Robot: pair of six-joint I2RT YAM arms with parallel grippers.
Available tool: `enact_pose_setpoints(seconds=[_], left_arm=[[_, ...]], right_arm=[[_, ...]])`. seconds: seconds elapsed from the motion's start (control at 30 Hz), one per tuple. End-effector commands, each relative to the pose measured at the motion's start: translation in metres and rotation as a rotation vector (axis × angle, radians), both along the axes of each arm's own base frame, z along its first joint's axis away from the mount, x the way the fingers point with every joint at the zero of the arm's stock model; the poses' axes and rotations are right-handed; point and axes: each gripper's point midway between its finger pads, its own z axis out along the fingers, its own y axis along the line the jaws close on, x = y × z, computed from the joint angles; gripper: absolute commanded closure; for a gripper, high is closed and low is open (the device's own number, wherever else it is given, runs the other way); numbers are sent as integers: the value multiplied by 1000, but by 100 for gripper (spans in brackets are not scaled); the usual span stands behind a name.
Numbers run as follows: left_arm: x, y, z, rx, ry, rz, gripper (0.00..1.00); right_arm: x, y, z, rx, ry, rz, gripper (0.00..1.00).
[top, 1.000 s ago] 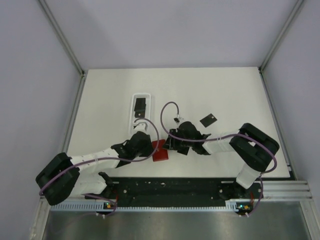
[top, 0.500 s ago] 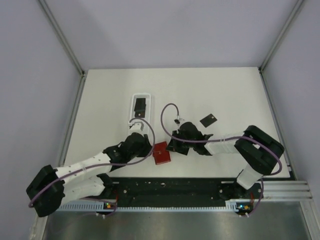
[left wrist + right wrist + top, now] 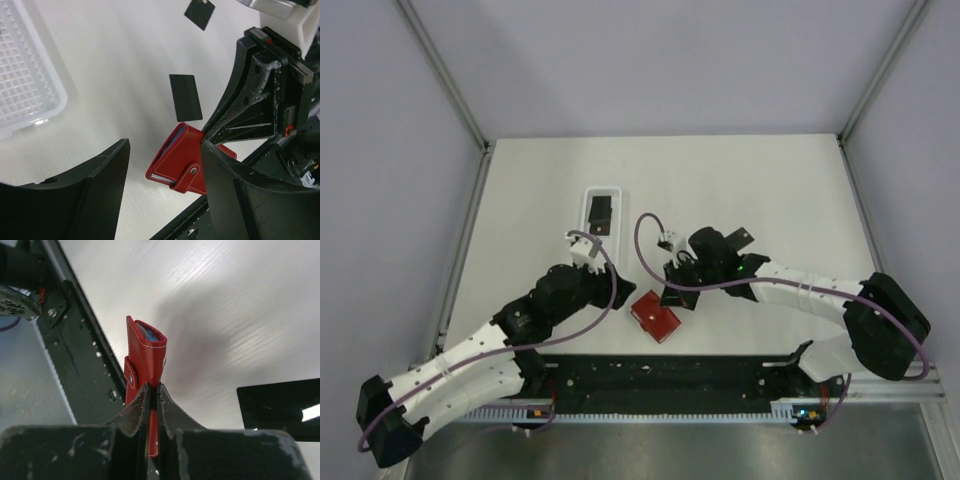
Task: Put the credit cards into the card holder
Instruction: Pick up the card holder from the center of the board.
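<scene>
Right wrist view: right gripper (image 3: 152,390) pinches red wallet (image 3: 145,352) by one flap, left gripper (image 3: 165,152) spread wide; thin hold, wallet may slip free.

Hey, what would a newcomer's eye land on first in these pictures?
The small red folding wallet stands out, pinched by the shut right hand near the front edge of the white table. The left hand stands open beside it, and a thin flat black card lies nearby.
</scene>
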Motion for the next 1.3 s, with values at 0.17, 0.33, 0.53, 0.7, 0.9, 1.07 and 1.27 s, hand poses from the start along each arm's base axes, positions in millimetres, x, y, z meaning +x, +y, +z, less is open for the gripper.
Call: enact_pose_setpoints(seconds=[0.17, 0.33, 0.53, 0.7, 0.9, 1.07, 1.27], left_arm=[[-22, -31, 33, -84, -149, -269, 32], [-27, -39, 40, -103, -170, -326, 27], [-40, -58, 40, -148, -140, -445, 26], [-55, -70, 34, -174, -85, -555, 29], [-68, -78, 34, -209, -59, -639, 44], [-72, -78, 34, -226, -47, -654, 90], [-55, -71, 34, -233, -39, -516, 100]], right_arm=[[-29, -8, 77, 307, 21, 319, 100], [-43, -9, 94, 373, 23, 399, 100], [-45, -10, 98, 387, 26, 413, 100], [-44, -9, 102, 392, 8, 410, 100], [-40, -10, 103, 384, -23, 391, 100], [-32, -9, 106, 377, -59, 351, 100], [0, -16, 121, 352, -173, 113, 54]])
